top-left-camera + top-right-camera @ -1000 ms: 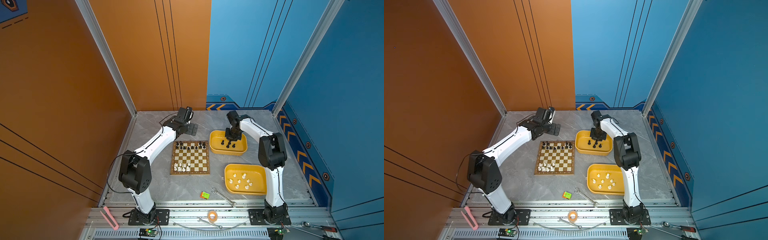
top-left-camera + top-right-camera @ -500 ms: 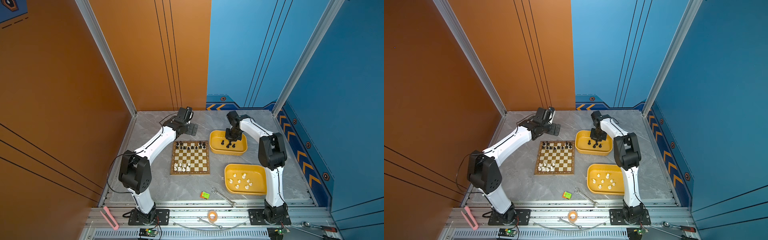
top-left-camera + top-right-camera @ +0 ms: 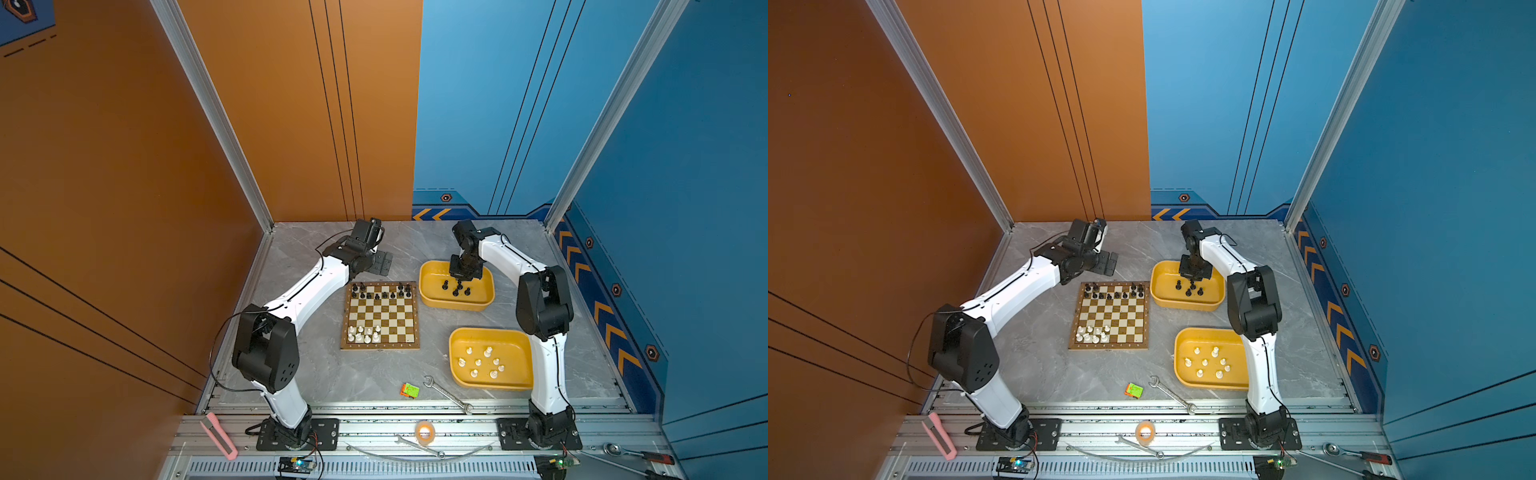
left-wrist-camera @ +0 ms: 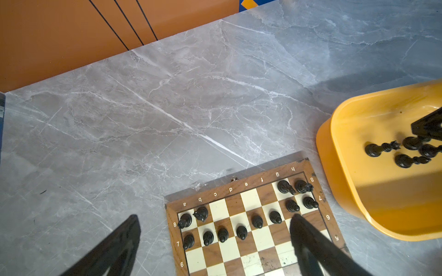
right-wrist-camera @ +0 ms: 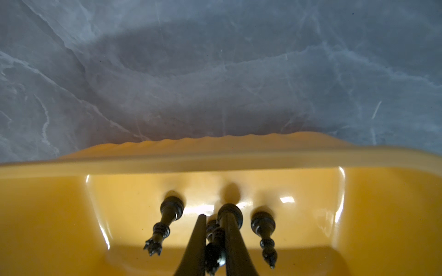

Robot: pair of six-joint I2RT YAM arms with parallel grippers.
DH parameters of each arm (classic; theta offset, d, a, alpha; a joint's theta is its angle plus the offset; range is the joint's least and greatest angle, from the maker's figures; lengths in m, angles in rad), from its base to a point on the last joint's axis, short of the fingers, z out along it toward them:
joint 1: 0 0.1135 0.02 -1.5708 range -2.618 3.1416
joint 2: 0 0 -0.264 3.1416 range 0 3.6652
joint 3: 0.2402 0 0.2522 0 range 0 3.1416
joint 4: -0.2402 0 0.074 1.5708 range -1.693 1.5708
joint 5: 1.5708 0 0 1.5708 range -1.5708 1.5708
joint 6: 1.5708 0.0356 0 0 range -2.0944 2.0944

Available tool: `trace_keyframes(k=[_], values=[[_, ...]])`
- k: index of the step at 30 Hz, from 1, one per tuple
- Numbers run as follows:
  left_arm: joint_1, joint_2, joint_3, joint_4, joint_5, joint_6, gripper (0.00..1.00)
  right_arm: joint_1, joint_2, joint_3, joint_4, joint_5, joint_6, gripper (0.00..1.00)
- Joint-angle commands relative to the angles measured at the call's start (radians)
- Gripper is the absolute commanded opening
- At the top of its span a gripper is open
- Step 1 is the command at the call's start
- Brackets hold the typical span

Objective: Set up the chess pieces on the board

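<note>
The board (image 3: pixel 380 346) (image 3: pixel 1108 345) lies mid-table. Black chess pieces (image 3: pixel 382 293) (image 4: pixel 241 231) fill much of its two far rows, and several white ones (image 3: pixel 363 334) stand at its near left corner. My right gripper (image 3: pixel 459 282) (image 3: pixel 1192 282) (image 5: pixel 214 229) reaches down into the far yellow tray (image 3: pixel 455 305) (image 5: pixel 215 162), shut on a black piece (image 5: pixel 212 248), with three more black pieces standing around it. My left gripper (image 3: pixel 380 264) (image 3: pixel 1106 264) (image 4: pixel 215 216) hovers open over the board's far left edge, holding nothing.
A nearer yellow tray (image 3: pixel 490 384) holds several white pieces (image 3: pixel 478 361). A wrench (image 3: pixel 446 392) and a small green and orange block (image 3: pixel 410 390) lie near the front edge. On the rail in front are a tape roll (image 3: pixel 424 430) and a pink cutter (image 3: pixel 219 435).
The right gripper's jaws have closed in a little on the black piece. The left arm has drawn back a little; the right arm has hardly moved.
</note>
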Motion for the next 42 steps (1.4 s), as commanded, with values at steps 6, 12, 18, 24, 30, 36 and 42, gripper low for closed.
trace_keyframes(k=[6,12,18,24,30,36,42], values=[[0.016,-0.045,-0.029,-0.018,-0.018,-0.002,0.98,0.003,-0.038,-0.023,0.082,-0.027,0.005,0.13],[0.018,-0.048,-0.032,-0.021,-0.016,-0.005,0.98,-0.006,-0.089,-0.142,0.256,-0.025,0.013,0.13],[0.020,-0.049,-0.030,-0.020,-0.020,-0.003,0.98,-0.024,-0.086,-0.188,0.296,-0.048,0.027,0.15],[0.021,-0.050,-0.019,-0.020,-0.021,-0.004,0.98,-0.024,-0.108,-0.210,0.279,-0.037,0.021,0.19],[0.020,-0.039,-0.009,-0.020,-0.019,-0.015,0.98,-0.026,-0.108,-0.196,0.242,-0.031,0.007,0.26],[0.017,-0.036,-0.009,-0.019,-0.019,-0.025,0.98,-0.022,-0.095,-0.151,0.188,-0.011,-0.010,0.27],[0.017,-0.036,-0.008,-0.020,-0.021,-0.031,0.98,-0.025,-0.077,-0.102,0.142,0.000,-0.027,0.27]])
